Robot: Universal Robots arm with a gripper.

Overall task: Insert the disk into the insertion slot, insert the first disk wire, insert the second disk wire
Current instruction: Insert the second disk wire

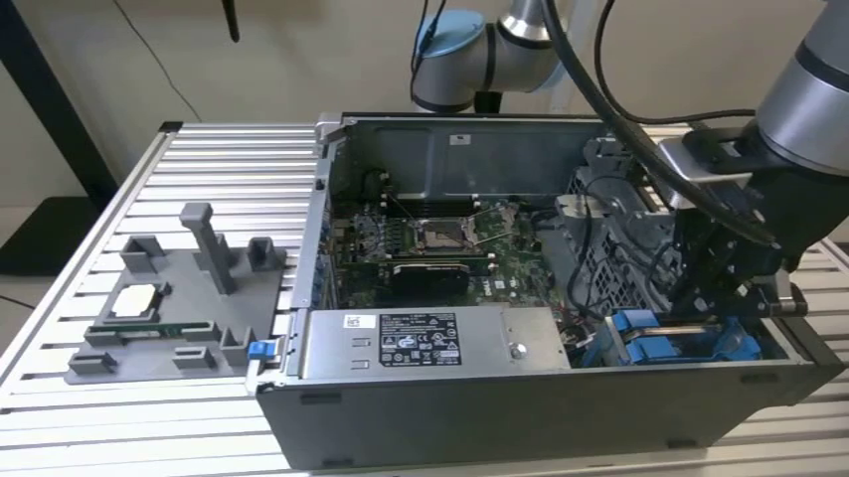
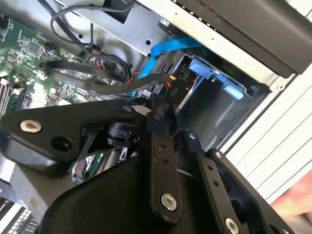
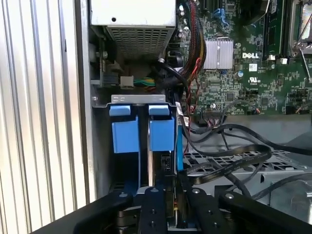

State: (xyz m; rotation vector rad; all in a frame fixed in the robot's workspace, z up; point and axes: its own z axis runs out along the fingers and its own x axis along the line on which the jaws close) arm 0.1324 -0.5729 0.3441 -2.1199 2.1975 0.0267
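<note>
Gripper (image 3: pixel 170 204) hangs directly over the insertion slot (image 1: pixel 690 343) at the case's near corner on the exterior view's right, jaws open at a black wire connector (image 2: pixel 171 90), disk (image 3: pixel 151 165) seated upright below.

— What is on the surface (image 1: pixel 199 159)?

— A big grey computer case (image 1: pixel 531 417) lying open. Inside it is a green board (image 1: pixel 438 238) with a square socket in the middle. A silver box with a white label (image 1: pixel 424 340) sits at the near side.

— Where is the robot arm (image 1: pixel 809 99)?

— It comes in from the exterior view's right and reaches down into the case. Its gripper (image 1: pixel 723 288) is dark and sits just above some bright blue plastic parts (image 1: pixel 677 343) in the insertion slot (image 1: pixel 690 348).

— And to the exterior view's left?

— A grey holder (image 1: pixel 173 318) with a tall post and small parts on it.
</note>
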